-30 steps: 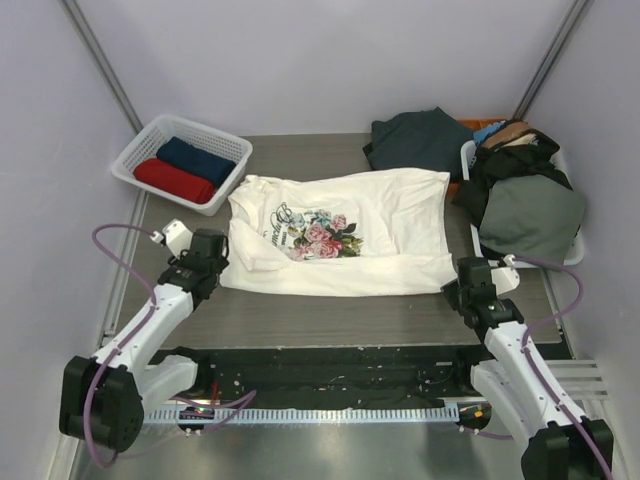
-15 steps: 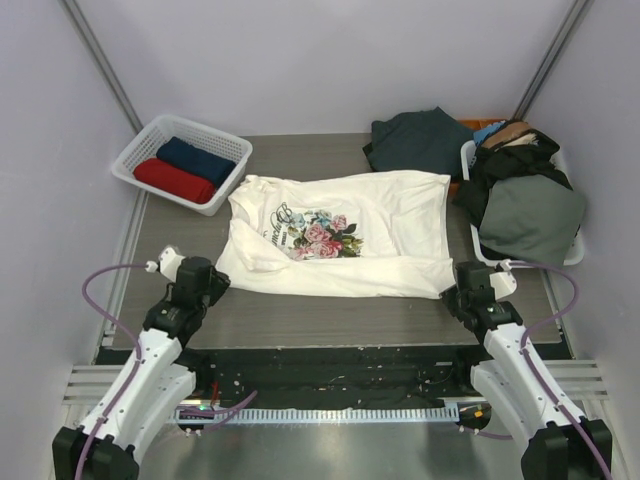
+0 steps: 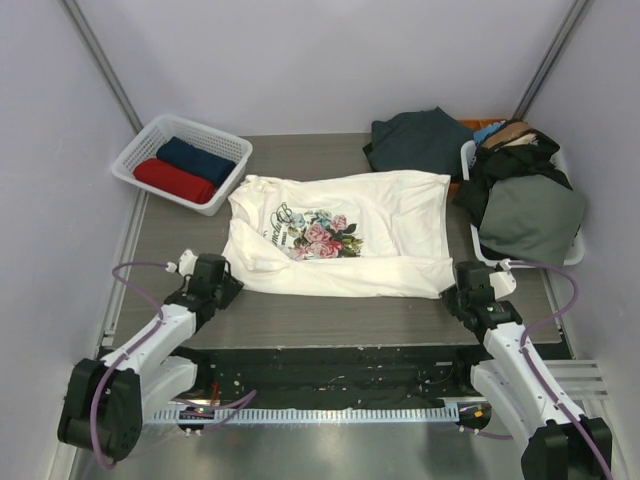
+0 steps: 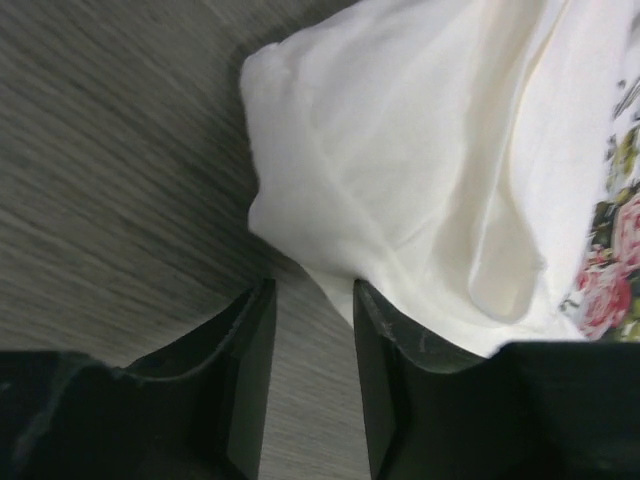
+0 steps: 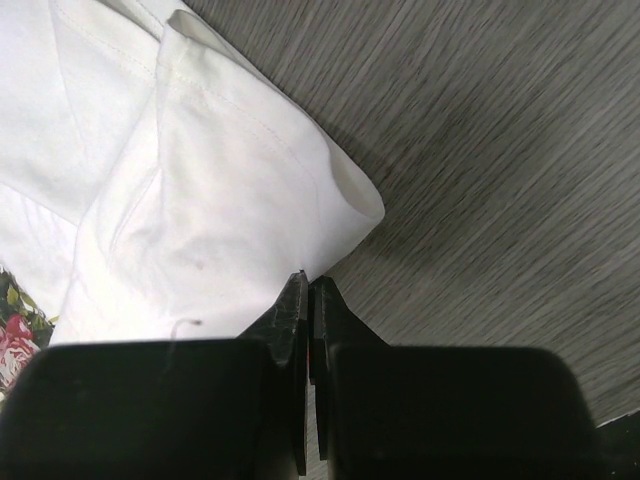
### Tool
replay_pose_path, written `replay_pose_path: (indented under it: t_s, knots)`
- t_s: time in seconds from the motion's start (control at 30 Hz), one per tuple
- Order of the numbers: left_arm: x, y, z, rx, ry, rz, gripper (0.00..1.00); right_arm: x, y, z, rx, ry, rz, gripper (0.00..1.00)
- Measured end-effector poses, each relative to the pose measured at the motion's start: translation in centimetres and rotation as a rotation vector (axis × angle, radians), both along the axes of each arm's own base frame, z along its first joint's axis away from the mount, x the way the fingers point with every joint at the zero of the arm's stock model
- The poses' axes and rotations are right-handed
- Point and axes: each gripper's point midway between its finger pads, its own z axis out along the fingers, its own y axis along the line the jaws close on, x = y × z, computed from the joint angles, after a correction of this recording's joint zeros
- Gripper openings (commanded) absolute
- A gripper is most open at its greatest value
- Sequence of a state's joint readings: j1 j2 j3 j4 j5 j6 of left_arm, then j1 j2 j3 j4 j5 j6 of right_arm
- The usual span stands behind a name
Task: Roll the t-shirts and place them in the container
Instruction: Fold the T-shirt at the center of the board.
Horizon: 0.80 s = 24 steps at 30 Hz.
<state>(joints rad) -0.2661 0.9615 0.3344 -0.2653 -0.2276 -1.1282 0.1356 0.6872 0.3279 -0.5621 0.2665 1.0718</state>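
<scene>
A cream-white t-shirt (image 3: 340,240) with a pink rose print lies flat on the table, collar to the left. My left gripper (image 3: 226,289) is open at its near-left corner; in the left wrist view (image 4: 310,290) the fingers straddle bare table just short of the fabric (image 4: 420,150). My right gripper (image 3: 455,296) is shut at the near-right corner. In the right wrist view (image 5: 308,282) its closed tips touch the hem of the shirt (image 5: 200,190), with no fabric seen between them. A rolled red t-shirt (image 3: 175,181) and a rolled navy t-shirt (image 3: 196,158) lie in the basket.
The white lattice basket (image 3: 138,152) stands at the back left. A dark green garment (image 3: 415,140) lies at the back. A white bin (image 3: 467,160) at the right holds a heap of dark and grey clothes (image 3: 525,210). Walls close in both sides.
My left gripper pulled back from the shirt's left edge toward me, then came to the near-left corner. My right gripper has barely moved.
</scene>
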Motion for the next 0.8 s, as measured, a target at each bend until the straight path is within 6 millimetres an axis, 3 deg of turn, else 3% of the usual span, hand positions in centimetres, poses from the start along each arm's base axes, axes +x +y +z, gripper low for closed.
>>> replay_pose_path:
  t_s: [0.23,0.27,0.4,0.47,0.5,0.67,0.8]
  knots:
    - [2.5,-0.7,0.3,-0.026,-0.066,0.015,0.4,0.2,0.0,0.1,0.001,-0.007,0.001,0.01]
    - [2.7,-0.7,0.3,-0.027,-0.069,0.016,0.32,0.2,0.0,0.1,0.001,-0.007,0.0,0.01]
    - [2.9,-0.7,-0.1,-0.025,-0.064,0.024,0.2,0.1,0.0,-0.1,0.0,0.001,0.0,0.01]
    - [3.2,-0.7,-0.3,-0.028,-0.066,0.028,0.03,0.2,0.1,-0.1,0.002,0.001,0.002,0.01]
    - [3.4,-0.8,-0.6,-0.027,-0.061,0.03,0.0,0.2,0.1,-0.1,0.003,0.003,0.003,0.01]
    - [5.5,-1.5,-0.5,-0.039,-0.091,0.023,0.0,0.1,0.2,-0.2,0.006,0.007,0.005,0.01]
    - [4.6,-0.9,-0.2,-0.002,-0.073,0.012,0.0,0.1,0.1,-0.1,0.005,0.0,0.005,0.01]
